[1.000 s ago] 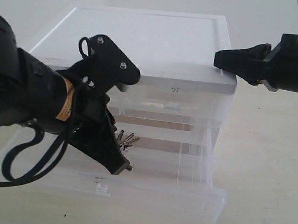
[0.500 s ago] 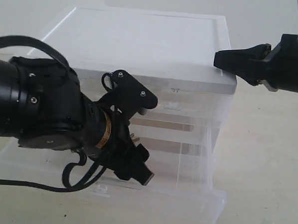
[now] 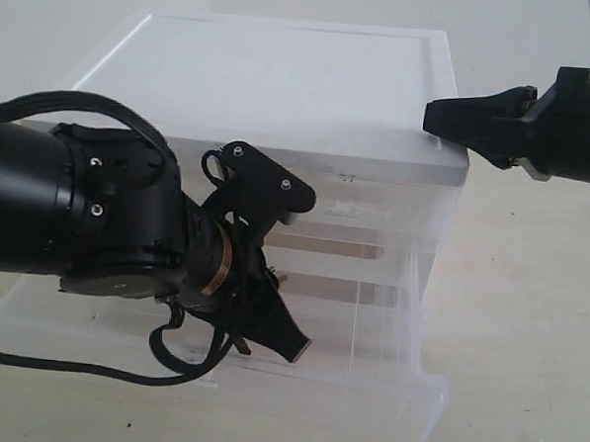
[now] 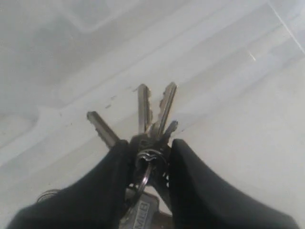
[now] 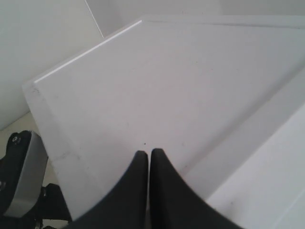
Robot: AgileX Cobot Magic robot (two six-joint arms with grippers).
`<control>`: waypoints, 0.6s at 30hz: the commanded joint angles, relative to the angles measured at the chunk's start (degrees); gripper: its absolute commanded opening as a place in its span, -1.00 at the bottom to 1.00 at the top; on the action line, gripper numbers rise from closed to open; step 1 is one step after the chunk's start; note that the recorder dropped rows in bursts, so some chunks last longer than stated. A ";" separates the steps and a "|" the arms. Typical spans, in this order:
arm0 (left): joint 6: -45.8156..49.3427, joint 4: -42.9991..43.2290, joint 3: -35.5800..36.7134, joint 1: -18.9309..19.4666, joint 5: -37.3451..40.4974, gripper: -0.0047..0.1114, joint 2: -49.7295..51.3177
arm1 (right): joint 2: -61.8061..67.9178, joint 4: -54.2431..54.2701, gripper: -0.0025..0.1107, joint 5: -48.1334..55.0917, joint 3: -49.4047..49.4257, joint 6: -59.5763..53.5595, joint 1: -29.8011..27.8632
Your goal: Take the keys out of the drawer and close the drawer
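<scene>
Left pincer [image 4: 151,144] is narrowed onto the ring of the keys [image 4: 152,112], which are inside the open drawer [image 3: 385,394], pulled out toward six o'clock for access. At two o'clock, your right pincer [image 5: 145,154], tips together, presses the cabinet [image 5: 167,86] top, likely steadying it.

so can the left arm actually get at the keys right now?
Looks like yes. The drawer is pulled open with nothing over the keys, and the left tool is down inside it, its fingers either side of them. Whether it grips them yet is unclear.
</scene>
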 commanded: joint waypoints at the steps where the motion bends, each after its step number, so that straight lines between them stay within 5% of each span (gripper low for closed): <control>1: 2.29 -3.04 1.03 0.05 1.49 -0.83 0.17 | 0.45 -3.69 -0.96 2.86 0.51 -0.19 0.02; 18: 5.24 -0.78 1.03 0.05 7.90 -0.84 -19.42 | 0.45 -3.69 -0.96 2.85 0.51 -0.39 0.02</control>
